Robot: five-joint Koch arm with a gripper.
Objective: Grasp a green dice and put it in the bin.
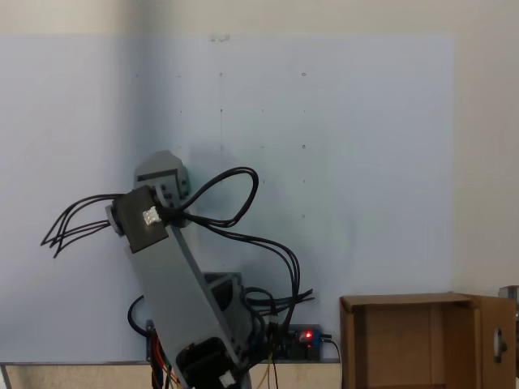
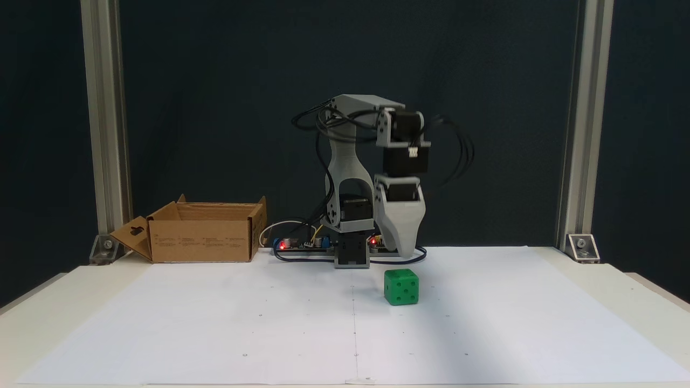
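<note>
The green dice (image 2: 401,287) rests on the white paper, just right of the table's middle in a fixed view. Just behind and above it hangs my gripper (image 2: 404,251), pointing straight down and clear of the cube. Its jaws overlap into one grey wedge, so open or shut does not show. From above, the arm's head (image 1: 165,177) covers the spot where the cube lies. The bin (image 2: 199,242), a brown cardboard box with upright flaps, stands at the back left of the table, and its rim (image 1: 405,301) sits at the lower right seen from above.
The arm's base and a circuit board with red lights (image 2: 281,246) sit at the back of the table, with black cables (image 1: 243,207) looping off the arm. Metal posts (image 2: 105,134) stand at both back corners. White paper (image 2: 215,323) covers the table.
</note>
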